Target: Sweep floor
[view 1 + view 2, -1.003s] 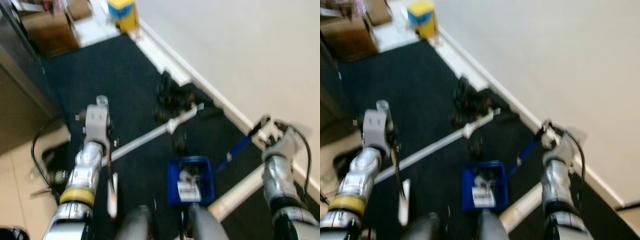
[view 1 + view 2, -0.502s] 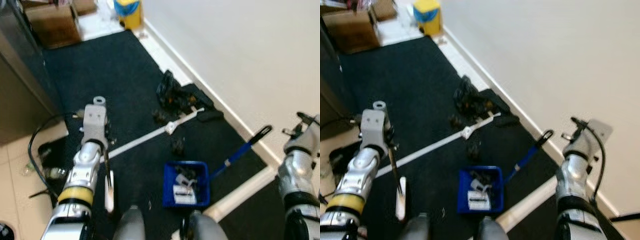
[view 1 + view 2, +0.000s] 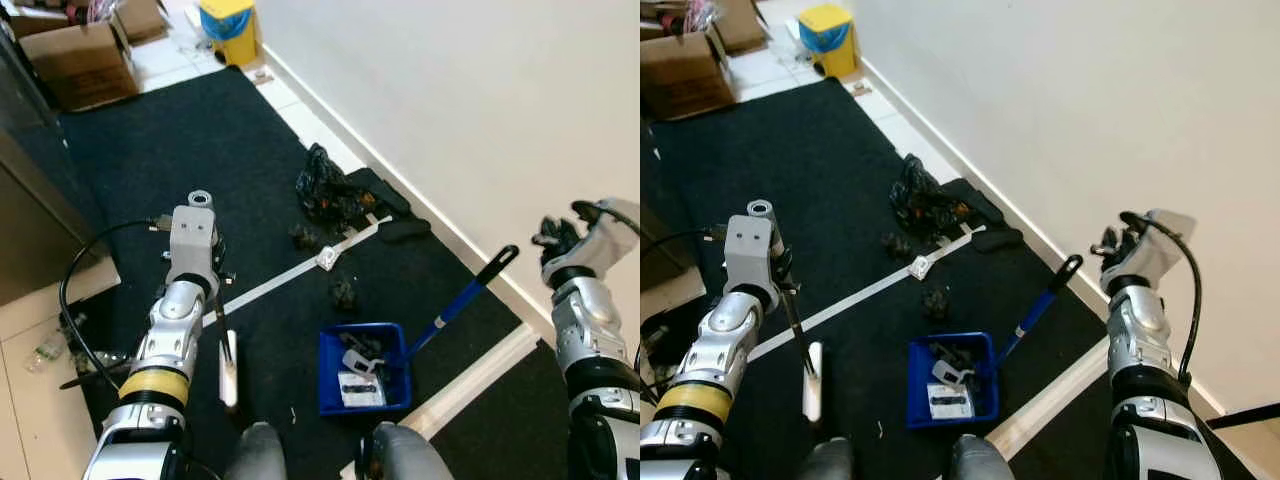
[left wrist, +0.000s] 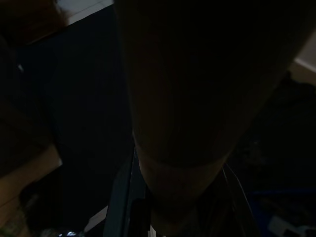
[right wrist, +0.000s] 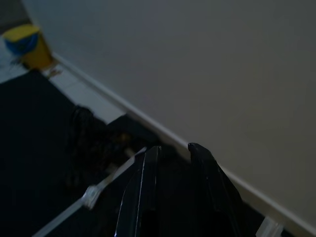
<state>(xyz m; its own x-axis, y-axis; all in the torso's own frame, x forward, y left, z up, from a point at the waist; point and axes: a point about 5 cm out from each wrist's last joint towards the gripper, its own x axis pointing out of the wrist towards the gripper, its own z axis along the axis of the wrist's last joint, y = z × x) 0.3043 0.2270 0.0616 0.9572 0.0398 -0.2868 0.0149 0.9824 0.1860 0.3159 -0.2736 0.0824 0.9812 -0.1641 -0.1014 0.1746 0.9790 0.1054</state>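
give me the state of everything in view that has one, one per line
blue dustpan: on the dark carpet, debris inside, its blue handle angled up toward the wall
broom: held in the left gripper
dark debris pile: on the carpet by the wall, not yet swept in
cardboard box: flaps open
yellow bin: upright, blue bag lining it
right gripper: raised near the wall, holding nothing
left gripper: pointing forward over the carpet

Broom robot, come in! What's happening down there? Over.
Left gripper holding the broom. Right gripper up by the wall, off the dustpan. Black trash waiting on the mat.
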